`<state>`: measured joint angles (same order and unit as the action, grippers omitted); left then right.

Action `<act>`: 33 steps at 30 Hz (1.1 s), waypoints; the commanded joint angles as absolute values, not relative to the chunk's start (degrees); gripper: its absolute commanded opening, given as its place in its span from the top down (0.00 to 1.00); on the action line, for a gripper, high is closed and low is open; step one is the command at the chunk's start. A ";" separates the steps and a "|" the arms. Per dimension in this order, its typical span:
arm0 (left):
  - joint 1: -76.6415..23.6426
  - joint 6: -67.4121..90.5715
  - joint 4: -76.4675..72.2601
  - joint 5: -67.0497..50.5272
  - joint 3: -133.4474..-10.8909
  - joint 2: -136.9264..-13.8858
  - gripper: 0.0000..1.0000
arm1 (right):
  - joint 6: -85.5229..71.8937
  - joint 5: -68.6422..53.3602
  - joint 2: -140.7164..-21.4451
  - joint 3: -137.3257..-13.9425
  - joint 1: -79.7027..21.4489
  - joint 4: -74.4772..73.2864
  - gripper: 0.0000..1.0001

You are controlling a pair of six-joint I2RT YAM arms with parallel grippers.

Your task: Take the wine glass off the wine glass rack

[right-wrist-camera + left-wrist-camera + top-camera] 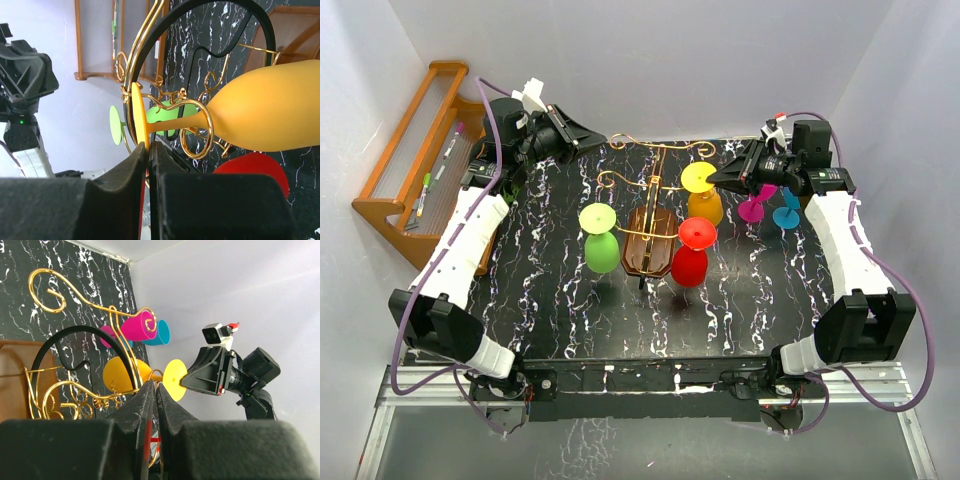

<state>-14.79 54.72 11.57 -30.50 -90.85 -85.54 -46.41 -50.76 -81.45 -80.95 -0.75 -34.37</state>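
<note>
table: black marbled top | rack: mid-table, gold wire, brown base | yellow wine glass: upside down, stem in rack's gold curl | right gripper: fingers clamped on yellow wine glass's foot rim | left gripper: fingers together, holding nothing, beside rack's back-left curl
</note>
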 commanded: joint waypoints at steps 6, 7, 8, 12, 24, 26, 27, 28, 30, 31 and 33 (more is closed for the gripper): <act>-14.62 56.42 7.30 -33.46 -92.01 -86.35 0.90 | -38.72 -58.38 -80.99 -83.74 -1.30 -40.85 0.92; -14.64 56.83 6.94 -33.65 -92.00 -86.57 0.90 | -38.56 -58.63 -80.69 -83.11 -1.41 -40.75 0.92; -14.67 57.26 6.56 -33.97 -91.94 -86.77 0.90 | -38.43 -58.77 -80.46 -82.49 -1.53 -40.59 0.92; -14.59 58.41 5.64 -34.65 -91.67 -87.26 0.89 | -39.60 -58.31 -80.49 -80.58 -2.30 -37.93 0.92; -14.60 58.89 5.29 -34.59 -91.72 -86.92 0.85 | -37.29 -52.26 -79.10 -81.68 -4.77 -43.35 0.92; -14.65 59.72 4.39 -34.98 -91.74 -87.45 0.85 | -36.93 -48.59 -76.84 -81.37 -4.73 -45.10 0.92; -14.61 60.22 3.92 -35.18 -91.80 -87.78 0.85 | -37.07 -46.26 -75.58 -81.12 -4.70 -45.62 0.92; -14.59 60.60 3.47 -35.38 -91.95 -88.17 0.84 | -37.29 -43.53 -74.04 -80.98 -4.74 -46.15 0.92; -14.61 61.41 2.73 -35.86 -92.45 -88.93 0.83 | -37.43 -38.45 -71.49 -80.96 -4.68 -47.39 0.92; -14.67 61.70 2.51 -36.10 -92.82 -89.27 0.83 | -37.44 -35.83 -70.27 -81.18 -4.74 -48.01 0.92; -14.66 62.19 1.93 -36.35 -93.43 -89.98 0.81 | -37.43 -31.34 -68.32 -81.87 -4.71 -48.68 0.92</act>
<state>-14.79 60.66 4.80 -34.41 -91.11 -88.73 -38.33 -42.46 -74.15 -80.01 -4.82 -47.68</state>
